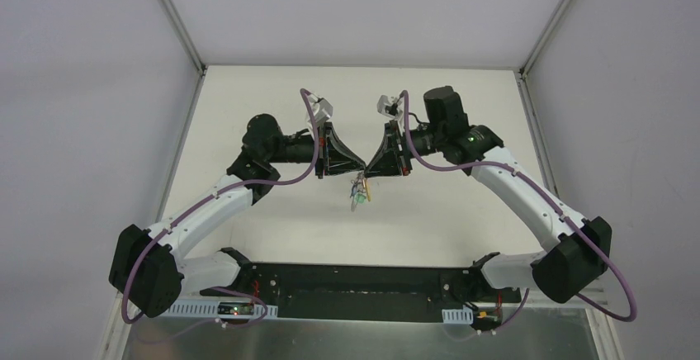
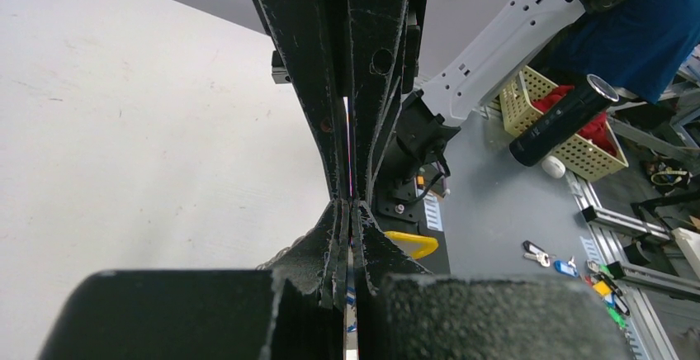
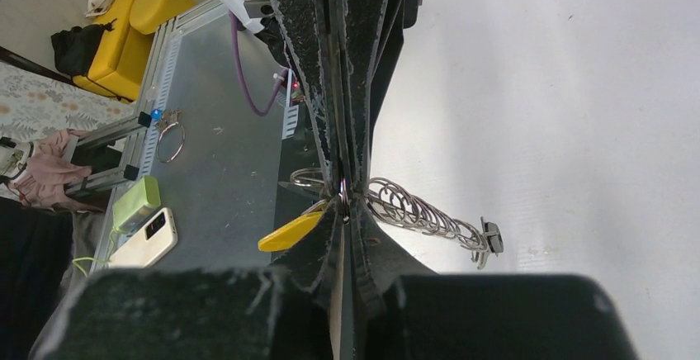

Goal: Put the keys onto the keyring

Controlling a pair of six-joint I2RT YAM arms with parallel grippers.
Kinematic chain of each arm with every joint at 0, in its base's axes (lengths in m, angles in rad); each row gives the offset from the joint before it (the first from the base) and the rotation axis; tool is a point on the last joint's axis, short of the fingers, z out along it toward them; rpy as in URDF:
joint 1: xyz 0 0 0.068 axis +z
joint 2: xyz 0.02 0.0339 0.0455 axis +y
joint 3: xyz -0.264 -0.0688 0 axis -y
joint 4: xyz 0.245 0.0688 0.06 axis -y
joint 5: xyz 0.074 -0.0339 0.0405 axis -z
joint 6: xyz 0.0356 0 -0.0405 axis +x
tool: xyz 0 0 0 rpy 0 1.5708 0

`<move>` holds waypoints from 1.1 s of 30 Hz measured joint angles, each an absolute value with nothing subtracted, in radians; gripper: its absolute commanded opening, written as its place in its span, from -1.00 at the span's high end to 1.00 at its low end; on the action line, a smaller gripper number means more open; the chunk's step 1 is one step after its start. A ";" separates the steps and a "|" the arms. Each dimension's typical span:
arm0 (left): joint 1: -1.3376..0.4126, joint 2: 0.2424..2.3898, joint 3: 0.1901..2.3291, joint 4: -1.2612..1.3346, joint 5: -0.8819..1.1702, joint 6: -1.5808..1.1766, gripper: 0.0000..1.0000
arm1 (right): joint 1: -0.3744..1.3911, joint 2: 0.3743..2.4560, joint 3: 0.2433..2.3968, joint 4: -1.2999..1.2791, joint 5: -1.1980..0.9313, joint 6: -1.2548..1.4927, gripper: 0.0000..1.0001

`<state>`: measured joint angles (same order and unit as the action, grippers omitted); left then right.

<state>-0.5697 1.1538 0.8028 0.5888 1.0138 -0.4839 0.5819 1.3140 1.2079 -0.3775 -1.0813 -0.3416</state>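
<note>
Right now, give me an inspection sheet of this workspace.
Surface: white table.
Job's things: keyring and keys hang together below the pincer tips; a yellow key sticks out sideways.
Clutter: nothing seen on the table.
Grippers: left pincer and right pincer shut, tip to tip above the table; which holds what is unclear.
Cables: a purple cable loops along each arm, clear of the keys.
Surroundings: basket, phone, spare keys on benches outside the table.

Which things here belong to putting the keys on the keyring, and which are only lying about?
For the job:
- keyring
- yellow key
- hanging keys

Only lying about:
- phone
- green box
- basket
- black tube
- yellow sofa
</note>
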 measured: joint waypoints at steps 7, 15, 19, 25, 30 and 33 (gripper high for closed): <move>-0.570 1.154 0.802 0.578 1.011 -0.470 1.00 | 0.582 1.316 1.212 -0.387 -1.071 -0.337 1.00; -0.570 1.131 0.812 0.453 1.004 -0.321 0.84 | 0.604 1.322 1.276 -0.529 -0.968 -0.438 1.00; -0.570 1.117 0.859 0.271 0.994 -0.183 0.55 | 0.632 1.328 1.321 -0.616 -0.889 -0.516 1.00; -0.569 1.084 0.905 0.065 0.984 -0.015 0.11 | 0.673 1.359 1.389 -0.753 -0.772 -0.617 1.00; -0.569 1.075 0.907 -0.006 0.984 0.056 -0.13 | 0.732 1.402 1.442 -0.847 -0.678 -0.683 1.00; -0.569 1.075 0.907 -0.022 0.980 0.075 -0.20 | 0.762 1.423 1.469 -0.877 -0.640 -0.704 1.00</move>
<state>-0.5686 1.0748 0.9066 -0.0219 0.9802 0.0750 0.7620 1.4227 1.4693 -0.8772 -0.6399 -0.7036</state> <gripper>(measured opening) 0.569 0.009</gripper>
